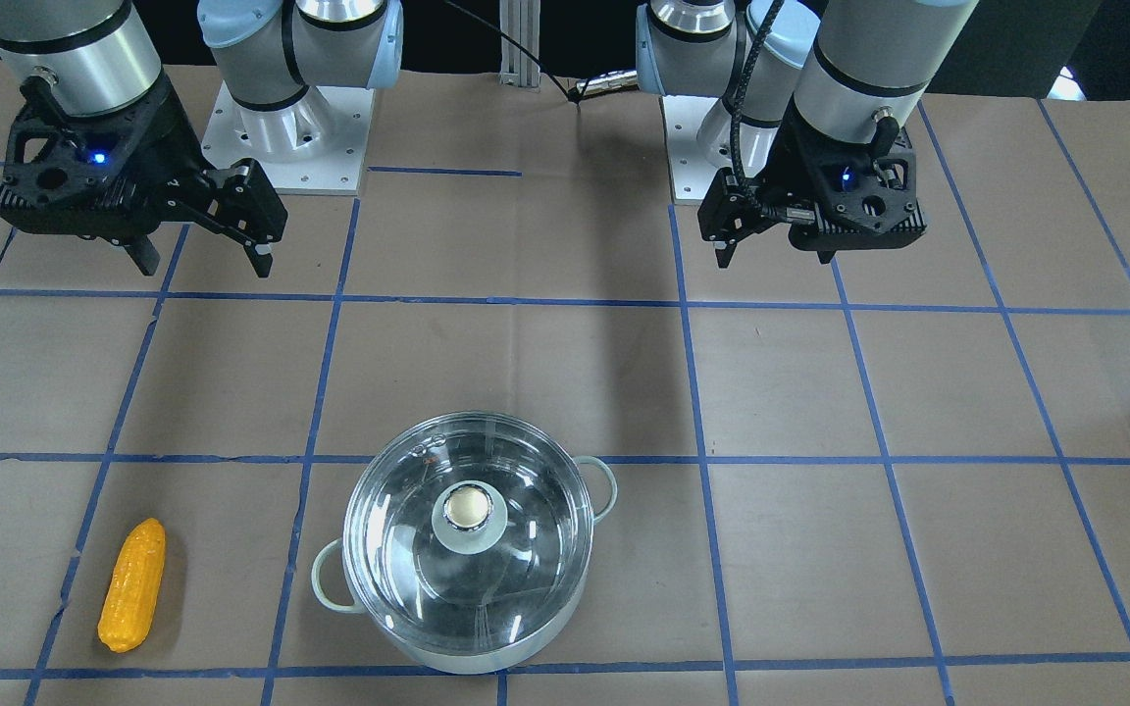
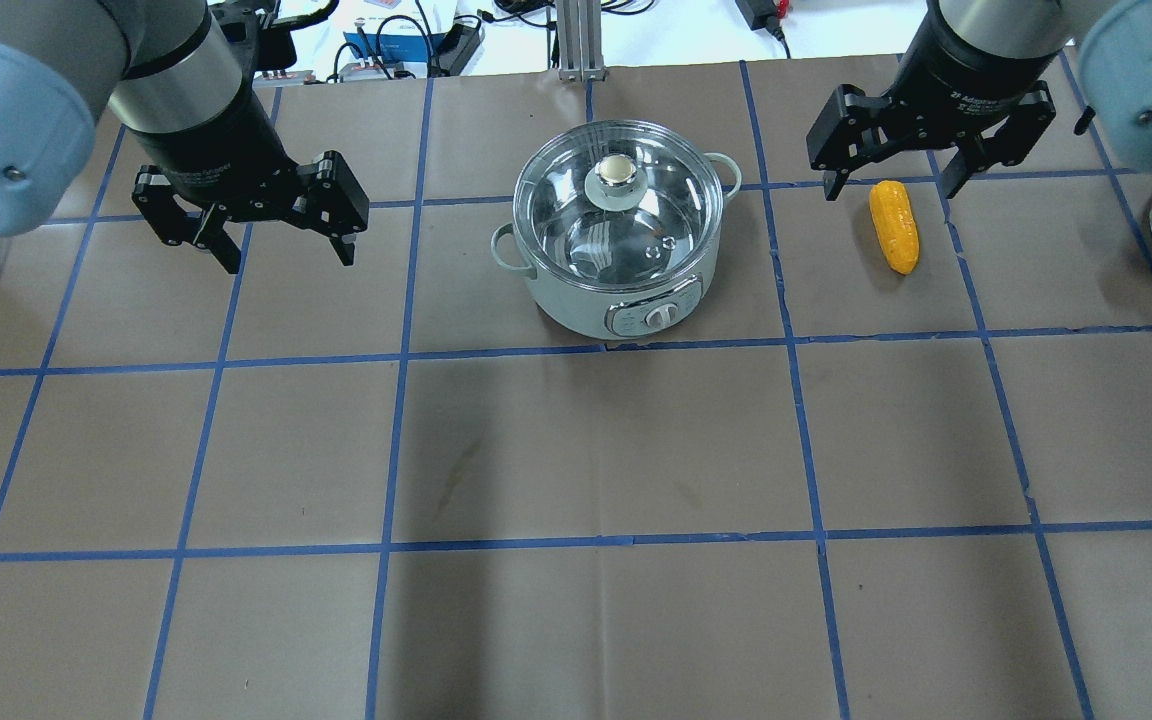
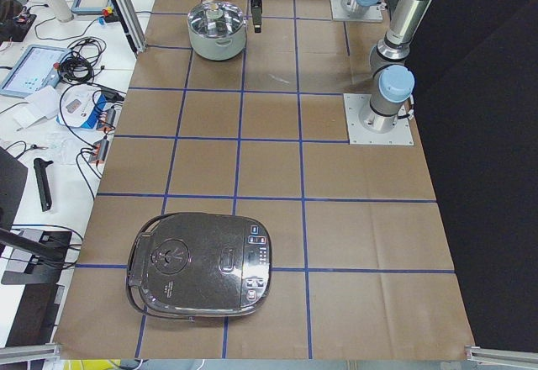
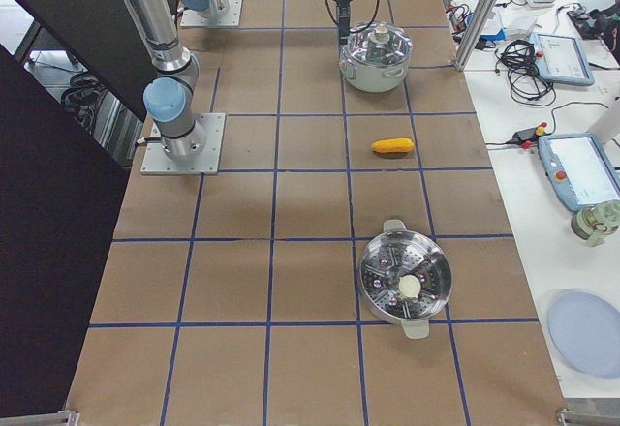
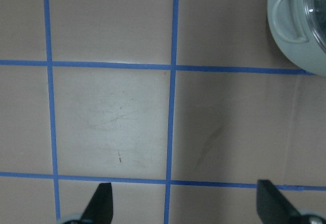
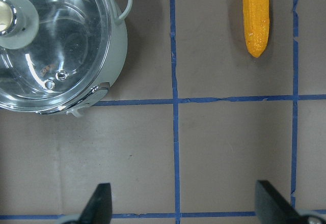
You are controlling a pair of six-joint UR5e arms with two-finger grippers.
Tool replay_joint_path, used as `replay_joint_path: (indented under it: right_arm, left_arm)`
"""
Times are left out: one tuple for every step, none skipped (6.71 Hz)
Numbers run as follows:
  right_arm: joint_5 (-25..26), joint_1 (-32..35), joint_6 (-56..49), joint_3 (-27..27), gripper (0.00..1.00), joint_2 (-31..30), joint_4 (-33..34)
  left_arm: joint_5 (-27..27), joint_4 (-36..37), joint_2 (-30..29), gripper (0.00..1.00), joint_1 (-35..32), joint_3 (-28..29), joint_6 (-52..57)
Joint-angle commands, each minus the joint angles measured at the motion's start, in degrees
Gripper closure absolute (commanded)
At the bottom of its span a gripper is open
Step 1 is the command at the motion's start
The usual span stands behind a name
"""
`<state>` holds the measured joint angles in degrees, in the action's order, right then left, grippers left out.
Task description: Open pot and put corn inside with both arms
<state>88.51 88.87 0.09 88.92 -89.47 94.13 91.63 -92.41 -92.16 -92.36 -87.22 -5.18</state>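
Toward the far edge of the table, across from the robot, sit my two things. On the left, my left gripper [image 2: 290, 264] hangs wide open and empty, well apart from the pot [image 2: 576, 310]. The glass lid [image 2: 636, 240] is on, with its knob [image 2: 616, 170] up. Next, the corn [image 2: 894, 230] lies flat near the pot. My right gripper [image 1: 205, 265] hangs wide open and empty, not touching it. I think the smooth knob could slip, or the round corn could roll from a crooked pinch.
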Motion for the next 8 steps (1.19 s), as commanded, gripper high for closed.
replay_joint_path:
  right_arm:
    - [0.0, -0.1, 0.0, -0.06, 0.0, 0.0, 0.0]
    - [0.09, -0.1, -0.09, -0.32, 0.0, 0.0, 0.0]
    - [0.7, -0.36, -0.7, -0.41, 0.0, 0.0, 0.0]
    - [0.79, -0.28, -2.45, -0.33, 0.0, 0.0, 0.0]
    - [0.79, -0.97, -2.64, -1.37, 0.0, 0.35, 0.26]
    - [1.05, -3.07, -2.81, -5.99, 0.0, 3.31, -1.65]
    - [1.49, -5.7, -5.51, -9.61, 0.02, 7.86, -4.8]
    - [2.19, -8.25, -6.5, -11.03, 0.02, 13.91, -3.53]
  left_arm:
    - [-0.49, 0.39, -5.53, 0.0, -5.16, 7.98, -1.14]
    - [-0.92, 0.82, -11.92, 0.0, -9.81, 13.34, -8.02]
    - [-4.41, 6.4, -19.04, 0.0, -13.51, 16.96, -11.57]
    - [-5.49, 12.89, -24.76, 0.0, -16.68, 18.47, -17.18]
    - [-5.59, 18.09, -28.65, 0.0, -18.19, 18.58, -21.58]
    - [-5.67, 19.54, -30.17, 0.0, -18.47, 18.66, -23.02]
    - [-5.67, 21.2, -31.23, 0.0, -18.64, 18.67, -23.12]
    - [-5.67, 21.48, -31.41, 0.0, -18.64, 18.67, -23.21]
